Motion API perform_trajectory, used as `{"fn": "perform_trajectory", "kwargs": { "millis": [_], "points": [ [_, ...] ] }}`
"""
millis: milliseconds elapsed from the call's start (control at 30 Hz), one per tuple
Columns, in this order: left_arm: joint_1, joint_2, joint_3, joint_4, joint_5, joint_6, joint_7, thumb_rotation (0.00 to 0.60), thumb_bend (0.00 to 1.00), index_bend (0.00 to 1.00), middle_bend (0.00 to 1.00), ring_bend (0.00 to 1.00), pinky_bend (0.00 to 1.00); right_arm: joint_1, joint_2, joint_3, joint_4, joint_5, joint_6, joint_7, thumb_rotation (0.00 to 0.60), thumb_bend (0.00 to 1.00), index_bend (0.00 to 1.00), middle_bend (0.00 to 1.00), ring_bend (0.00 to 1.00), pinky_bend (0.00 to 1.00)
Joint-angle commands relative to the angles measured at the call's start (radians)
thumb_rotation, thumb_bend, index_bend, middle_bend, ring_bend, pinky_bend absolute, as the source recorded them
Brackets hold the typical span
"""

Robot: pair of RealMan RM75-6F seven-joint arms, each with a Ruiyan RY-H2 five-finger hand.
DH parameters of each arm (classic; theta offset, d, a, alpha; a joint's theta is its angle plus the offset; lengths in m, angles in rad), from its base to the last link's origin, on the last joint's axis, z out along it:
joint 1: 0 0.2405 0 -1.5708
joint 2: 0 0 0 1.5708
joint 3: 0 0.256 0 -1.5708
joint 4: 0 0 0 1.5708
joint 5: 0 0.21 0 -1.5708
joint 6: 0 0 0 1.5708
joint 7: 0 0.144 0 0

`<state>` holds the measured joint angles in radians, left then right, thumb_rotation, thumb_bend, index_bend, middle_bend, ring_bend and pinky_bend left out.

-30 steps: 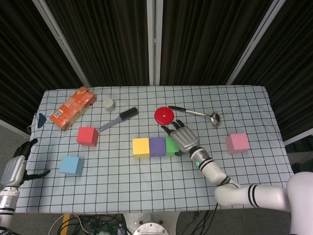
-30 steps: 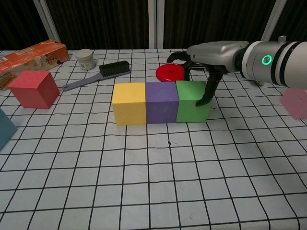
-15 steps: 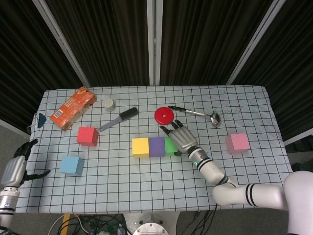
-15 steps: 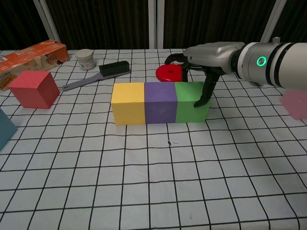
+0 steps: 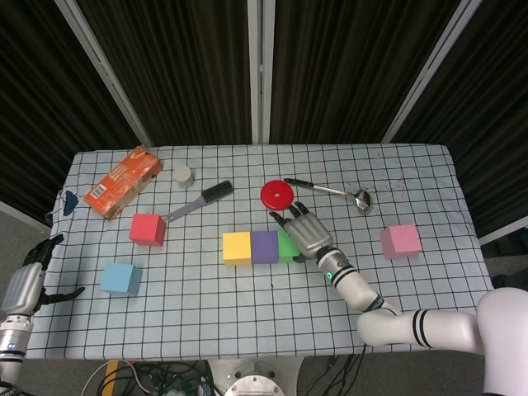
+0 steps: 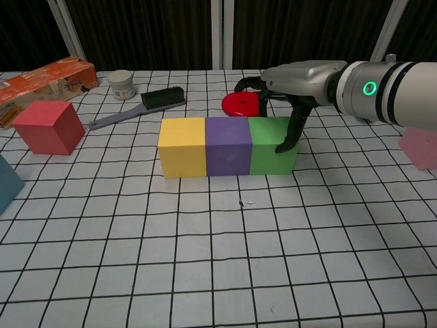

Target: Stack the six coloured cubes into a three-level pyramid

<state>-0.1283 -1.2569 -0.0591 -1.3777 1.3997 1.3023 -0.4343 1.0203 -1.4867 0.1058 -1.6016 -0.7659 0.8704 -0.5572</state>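
While the yellow cube (image 6: pixel 182 146), purple cube (image 6: pixel 229 145) and green cube (image 6: pixel 273 144) sit side by side in one touching row on the table (image 6: pixel 218 273), the right hand (image 6: pixel 290 92) rests over the green cube at the row's right end — its fingers (image 6: pixel 293 130) drape down the cube's right side and back edge, spread rather than clamped, so it touches the cube more than it grips it. Just behind the green cube lies a red disc (image 5: pixel 277 195), partly covered by the hand in the chest view. A metal ladle (image 5: pixel 338 192) lies behind and to the right of the green cube, near the disc. The pink cube (image 5: pixel 401 240) sits well to the right of the green cube, apart from the row. To the left of the row, the red cube (image 5: pixel 148 228) stands alone, with the blue cube (image 5: pixel 120 279) nearer the front edge beyond it. A black-bristled brush (image 5: pixel 200 200) with a grey handle lies behind and to the left of the green cube, a small white jar (image 5: pixel 183 174) behind that, and an orange carton (image 5: pixel 122 182) furthest left. The left hand (image 5: pixel 31 276) hangs off the table's left side — far from the green cube, fingers apart, holding nothing.
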Motion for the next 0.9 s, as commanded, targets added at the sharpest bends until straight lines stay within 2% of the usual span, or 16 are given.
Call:
{"fn": "perform_trajectory", "kwargs": {
  "millis": [33,133,267,367,467,667,900],
  "points": [
    [0.0,0.0,0.0,0.0,0.0,0.001,0.001,0.6,0.0,0.04,0.08,0.0,0.06,-0.001,0.0,-0.001,0.0,-0.001,-0.002,0.002,0.6,0.12,0.0,0.43,0.05,0.0],
    [0.0,0.001,0.0,-0.001,0.0,0.001,0.001,0.6,0.0,0.04,0.08,0.0,0.06,-0.002,0.004,0.0,-0.003,-0.006,-0.009,0.011,0.6,0.09,0.0,0.37,0.04,0.0],
    [0.001,0.002,0.0,-0.001,0.0,0.001,0.002,0.6,0.0,0.04,0.08,0.0,0.06,-0.002,0.014,-0.001,-0.007,-0.014,-0.024,0.023,0.6,0.01,0.0,0.21,0.0,0.0],
    [0.001,0.002,0.0,-0.002,0.0,0.001,0.002,0.6,0.0,0.04,0.08,0.0,0.06,-0.004,0.019,0.0,-0.007,-0.022,-0.028,0.034,0.6,0.0,0.0,0.12,0.0,0.0],
    [0.0,0.003,-0.001,-0.003,-0.001,0.001,0.004,0.6,0.0,0.04,0.08,0.0,0.06,-0.005,0.023,-0.002,-0.009,-0.026,-0.032,0.04,0.6,0.0,0.0,0.08,0.0,0.0],
    [-0.001,0.008,-0.002,-0.01,-0.002,0.0,0.01,0.6,0.0,0.04,0.08,0.0,0.06,-0.017,0.043,0.004,-0.029,-0.042,-0.015,0.058,0.6,0.0,0.0,0.07,0.0,0.0],
    [-0.002,0.024,-0.012,-0.041,0.018,0.035,0.022,0.6,0.0,0.04,0.08,0.0,0.06,-0.07,0.173,0.067,-0.126,-0.088,0.087,0.125,0.6,0.0,0.0,0.07,0.0,0.0]
  ]
}}
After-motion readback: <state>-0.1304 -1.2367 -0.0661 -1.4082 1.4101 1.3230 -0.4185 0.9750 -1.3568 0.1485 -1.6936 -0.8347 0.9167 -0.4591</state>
